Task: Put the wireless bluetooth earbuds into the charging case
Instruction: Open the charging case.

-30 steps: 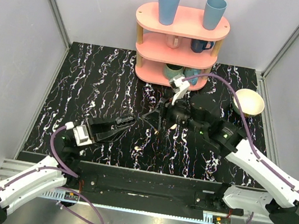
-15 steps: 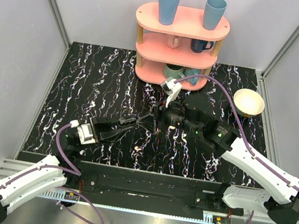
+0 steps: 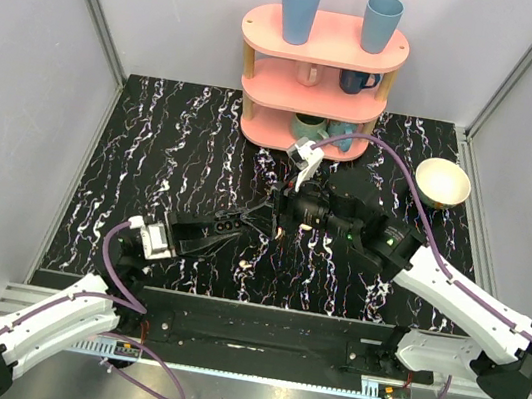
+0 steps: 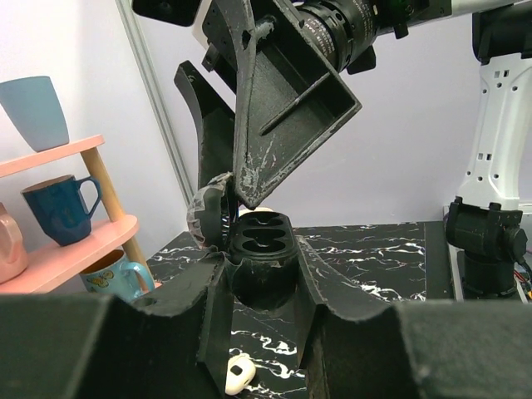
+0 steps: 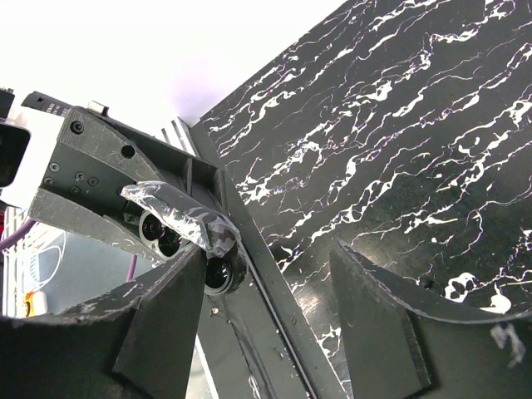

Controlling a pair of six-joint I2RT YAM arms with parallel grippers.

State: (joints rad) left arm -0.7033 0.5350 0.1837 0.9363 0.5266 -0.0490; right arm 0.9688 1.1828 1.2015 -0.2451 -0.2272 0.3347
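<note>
My left gripper (image 4: 262,278) is shut on the charging case (image 4: 259,241), which looks dark here. Its lid (image 4: 208,218) stands open and two empty sockets face up. One white earbud (image 4: 238,374) lies on the black marbled table (image 4: 374,249), just below the held case. The right gripper (image 5: 274,274) stands open with nothing between its fingers. It hangs directly over the case, and one of its fingers (image 4: 287,100) comes down at the case's far rim. From above, the two grippers meet at mid-table, left (image 3: 232,223) and right (image 3: 278,218). The right wrist view looks down on the case (image 5: 218,274).
A pink three-tier rack (image 3: 323,42) with blue cups and mugs stands at the back centre. A cream bowl (image 3: 442,182) sits at the back right. Grey walls close in both sides.
The left arm has held the case nearly still at mid-table. The right gripper has swung left over the case, and its jaws have widened a little.
</note>
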